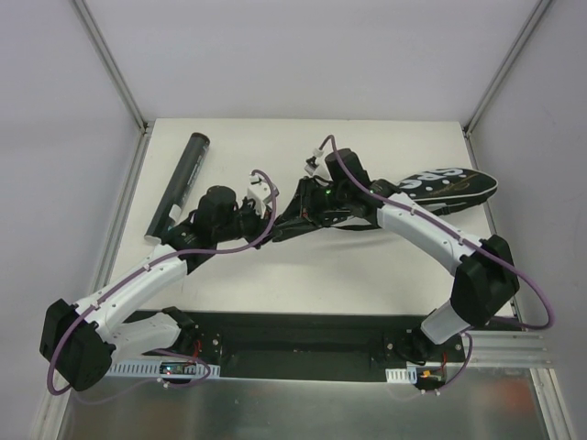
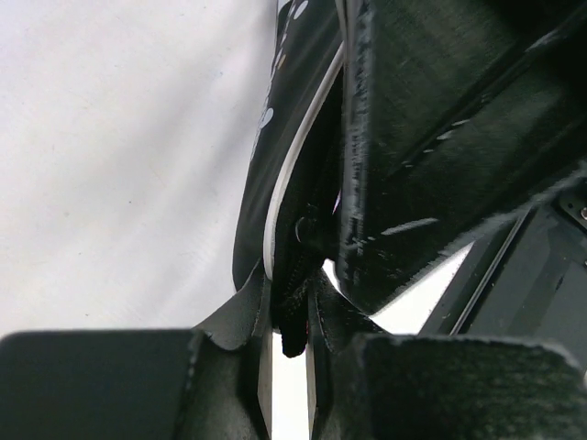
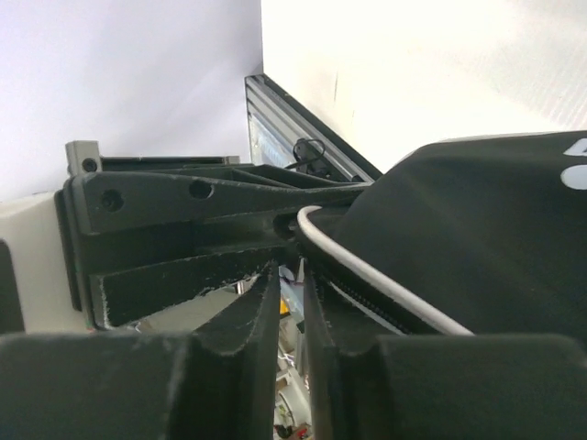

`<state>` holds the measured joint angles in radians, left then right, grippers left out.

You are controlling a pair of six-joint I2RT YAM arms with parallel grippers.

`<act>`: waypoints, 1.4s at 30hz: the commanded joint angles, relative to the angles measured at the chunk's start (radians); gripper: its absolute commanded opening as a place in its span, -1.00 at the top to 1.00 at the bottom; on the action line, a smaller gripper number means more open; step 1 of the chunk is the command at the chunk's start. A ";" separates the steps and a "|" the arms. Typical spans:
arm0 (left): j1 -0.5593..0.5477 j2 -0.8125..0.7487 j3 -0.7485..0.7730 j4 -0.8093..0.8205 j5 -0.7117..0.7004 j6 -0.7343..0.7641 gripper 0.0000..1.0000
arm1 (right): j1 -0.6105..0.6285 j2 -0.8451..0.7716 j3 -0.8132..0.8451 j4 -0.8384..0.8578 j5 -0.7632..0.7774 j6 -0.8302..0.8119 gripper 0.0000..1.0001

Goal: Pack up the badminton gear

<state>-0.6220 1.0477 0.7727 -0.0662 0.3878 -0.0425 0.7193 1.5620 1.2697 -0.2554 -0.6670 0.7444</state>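
Bag (image 1: 440, 183) partly lifted off table (image 1: 367, 275). Left gripper (image 2: 293, 335) is pinched shut on a black zip strip at the bag's narrow end. Right gripper (image 3: 290, 302) is closed beside the white piping there; hold unclear. Probably bracing the mouth for zipping. Tube (image 1: 180, 183) lies well left of the bag, unpacked. Open room near side of the bag.

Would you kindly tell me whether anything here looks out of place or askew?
Nothing looks spilled or damaged. The long black tube lies slanted near the left edge of the table, apart from the black bag, so it is not yet packed.
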 commanded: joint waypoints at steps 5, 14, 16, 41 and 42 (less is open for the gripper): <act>0.022 -0.015 -0.003 0.049 -0.084 -0.126 1.00 | -0.173 -0.173 0.054 -0.085 -0.091 -0.098 0.00; 0.254 0.124 -0.010 0.025 0.131 -0.492 1.00 | -0.354 -0.286 0.194 -0.626 0.074 -0.536 -0.34; 0.306 0.147 -0.006 0.011 0.166 -0.575 1.00 | -0.356 -0.296 0.206 -0.720 0.141 -0.608 -0.37; 0.292 -0.097 0.328 -0.409 0.079 -0.338 -0.24 | -0.356 -0.552 0.214 -0.848 0.580 -0.654 -0.93; 0.260 -0.097 0.353 -0.409 0.066 -0.327 -0.23 | -0.356 -0.616 0.189 -0.788 0.578 -0.648 -0.93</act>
<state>-0.2665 0.9733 0.9989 -0.4671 0.4206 -0.4690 0.3645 1.0966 1.4708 -1.1175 -0.1287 0.0986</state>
